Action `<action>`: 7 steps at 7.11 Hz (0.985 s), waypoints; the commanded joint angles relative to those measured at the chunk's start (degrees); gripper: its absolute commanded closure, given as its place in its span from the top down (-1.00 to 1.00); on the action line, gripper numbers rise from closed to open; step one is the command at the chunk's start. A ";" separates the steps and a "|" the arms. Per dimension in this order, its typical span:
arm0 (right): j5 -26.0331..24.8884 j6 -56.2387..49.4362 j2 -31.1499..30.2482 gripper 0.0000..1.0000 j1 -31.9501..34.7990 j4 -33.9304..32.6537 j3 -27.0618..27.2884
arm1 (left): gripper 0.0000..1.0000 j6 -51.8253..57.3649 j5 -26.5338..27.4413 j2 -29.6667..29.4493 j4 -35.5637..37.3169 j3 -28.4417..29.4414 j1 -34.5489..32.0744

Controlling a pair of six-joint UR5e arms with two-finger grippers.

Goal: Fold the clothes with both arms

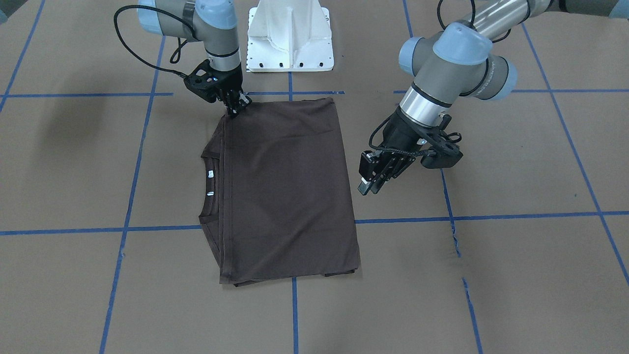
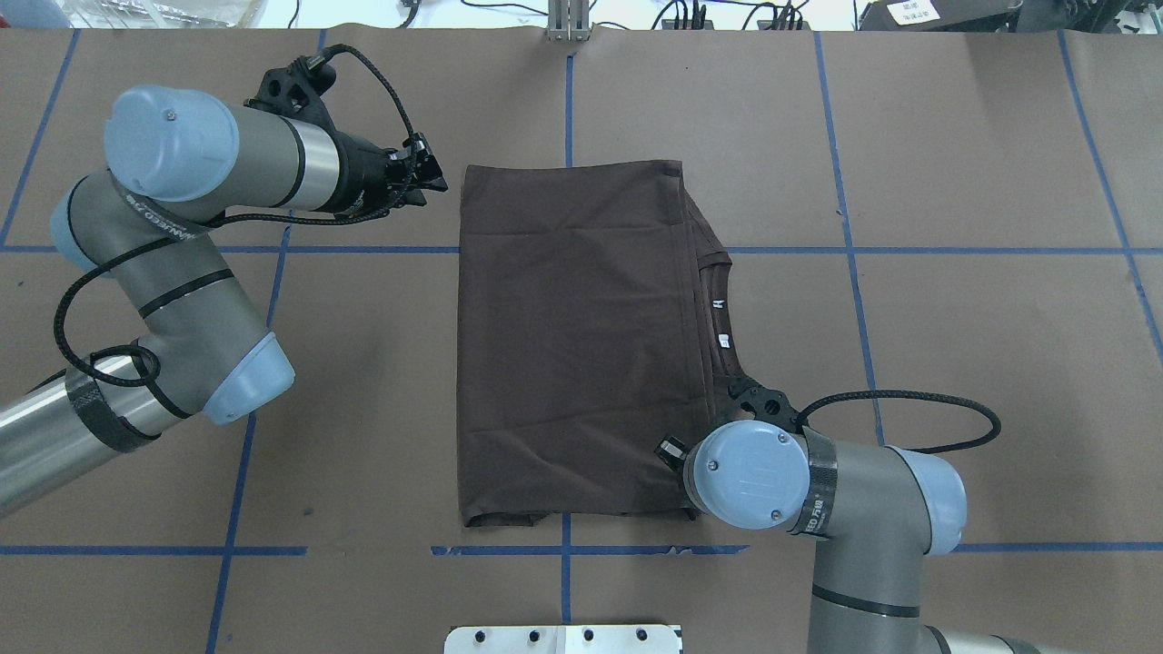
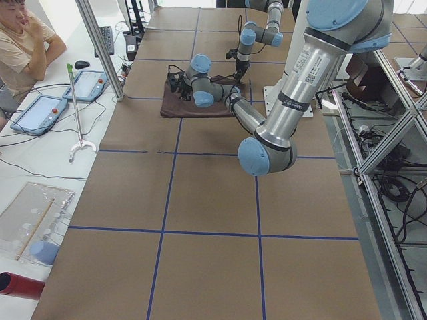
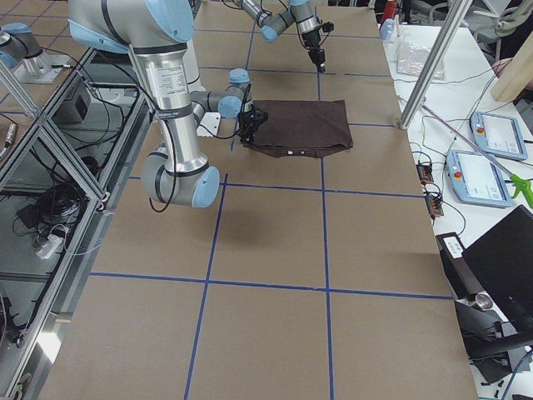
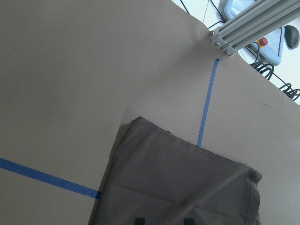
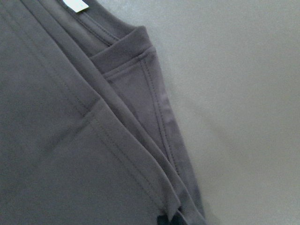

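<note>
Apparently right pincer (image 1: 236, 108) pinches T-shirt (image 1: 285, 187) corner, left pincer (image 1: 372, 184) spread beside opposite edge.

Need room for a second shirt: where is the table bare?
The table is bare on the operators' side of the T-shirt and out toward both ends. Crowded: the right gripper at the shirt's base-side corner, the left gripper beside its edge.

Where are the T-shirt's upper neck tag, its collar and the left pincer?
Upper neck tag (image 1: 210, 174): exterior front-facing view, middle of the white label.
T-shirt collar (image 1: 205, 184): exterior front-facing view, ribbed band beside the tags.
Left pincer (image 1: 364, 175): exterior front-facing view, midway between its open fingertips.
</note>
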 commanded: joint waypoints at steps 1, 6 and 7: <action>-0.04 0.06 0.03 -1.00 -0.16 -0.10 0.21 | -0.22 0.00 0.00 0.02 0.09 -0.05 0.00; -0.21 0.24 -0.23 0.22 -0.16 -0.54 1.36 | -0.22 0.00 0.00 0.11 0.09 -0.14 0.00; -0.30 0.24 -0.40 0.33 -0.25 -0.54 1.10 | -0.22 0.00 0.00 0.11 0.09 -0.14 0.00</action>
